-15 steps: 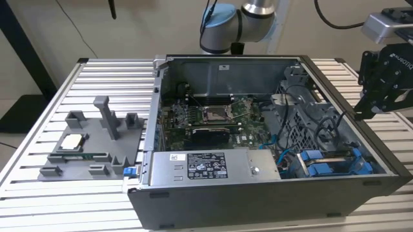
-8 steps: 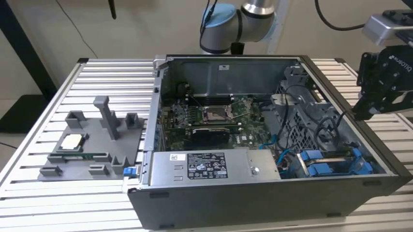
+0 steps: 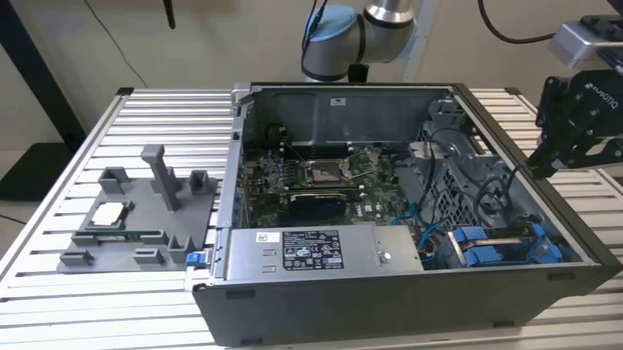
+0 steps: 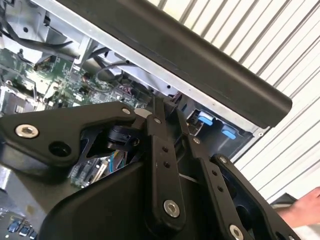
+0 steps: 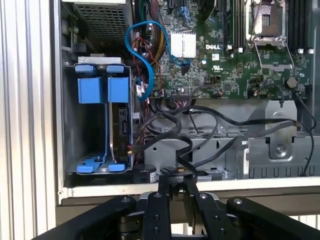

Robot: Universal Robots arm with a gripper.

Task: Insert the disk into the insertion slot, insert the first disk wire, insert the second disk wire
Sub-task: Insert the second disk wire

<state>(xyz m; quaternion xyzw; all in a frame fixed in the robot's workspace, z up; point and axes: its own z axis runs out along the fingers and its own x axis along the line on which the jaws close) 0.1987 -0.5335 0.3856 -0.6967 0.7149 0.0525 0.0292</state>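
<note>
Jointed black jaws hang slightly open beside the grey case (image 3: 389,299); the disk (image 5: 121,125) stands edgewise in its blue plastic carrier (image 5: 97,90).

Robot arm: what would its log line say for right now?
tool: part open, nothing held, above computer case side wall | disk: in blue carrier, in bay | blue wire: plug state unclear

Small-print white sticker (image 3: 311,250) on the grey power-supply box (image 3: 395,255), a white printed logo on the green motherboard (image 5: 225,60)
</note>
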